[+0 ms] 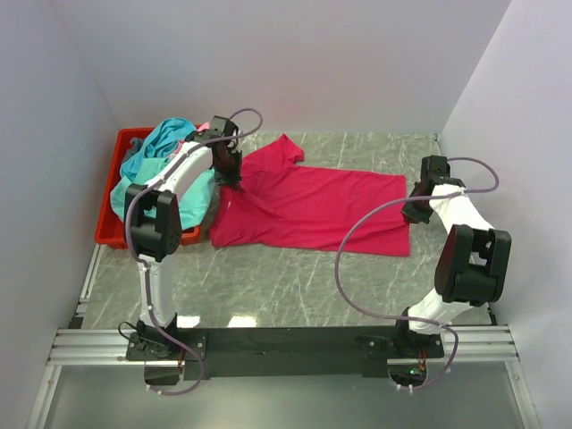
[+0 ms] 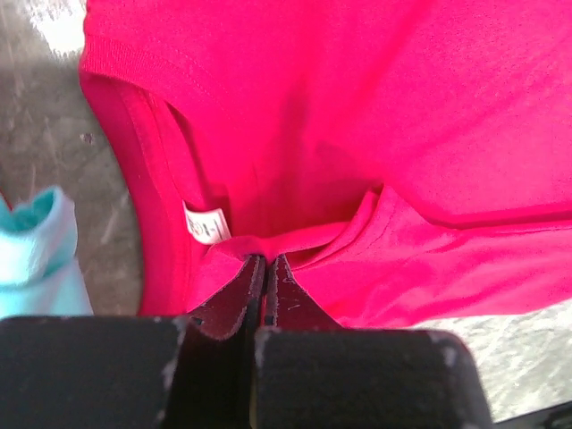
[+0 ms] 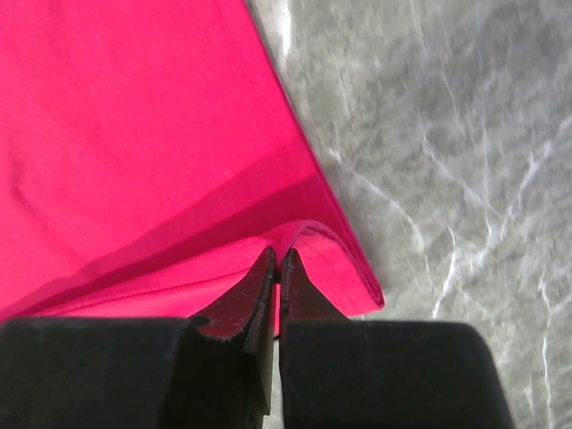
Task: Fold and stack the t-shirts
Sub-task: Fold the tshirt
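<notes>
Left fingers pinch the magenta t-shirt at collar — right fingers, seemingly, its hem.

White walls; grey marble tabletop (faintly glossy).

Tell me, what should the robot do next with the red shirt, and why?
Probably lay the held cloth down and open both grippers. The left gripper is pinched shut on the red shirt by its collar, the right gripper on its hem, so both must let go before they can take a new hold.

Overhead and close wrist views share the t-shirt.
</notes>
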